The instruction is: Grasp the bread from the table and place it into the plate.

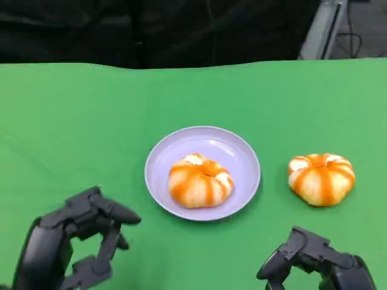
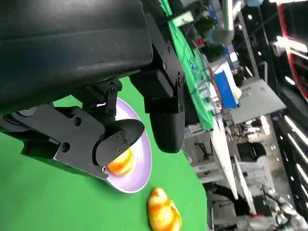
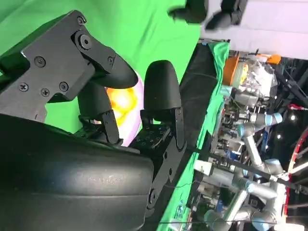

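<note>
- The left black many-fingered hand (image 1: 72,241) hung low at the near left of the green cloth-covered table (image 1: 72,121), fingers bent, nothing between them.
- From the left wrist view, that hand's fingers (image 2: 163,110) stood apart over the cloth, with open space between them.
- The right black many-fingered hand (image 1: 317,263) sat at the near right edge, fingers curled partway forward; nothing was in its hold, and the fingers stood apart.
- In the right wrist view its fingers (image 3: 161,91) were separated, the plate's contents visible through the gap.
- A round pale lavender plastic plate (image 1: 233,151) lay at the middle of the table, between the two hands and farther out from both.
- Inside the plate rested a round bun-shaped bread with orange glaze stripes (image 1: 199,180), sitting toward the near side of the plate.
- A second round orange-striped bread (image 1: 321,177) lay on the bare cloth to the right of the plate, apart from its rim, not touched by either hand.
- This second bread was just beyond the right hand, closer to it than to the left.
- In the left wrist view both the plated bread (image 2: 120,162) and the loose one (image 2: 163,214) showed past the fingers.
- Beyond the table's far edge the background was dark; a grey metal strut (image 1: 323,27) stood at the far right.
</note>
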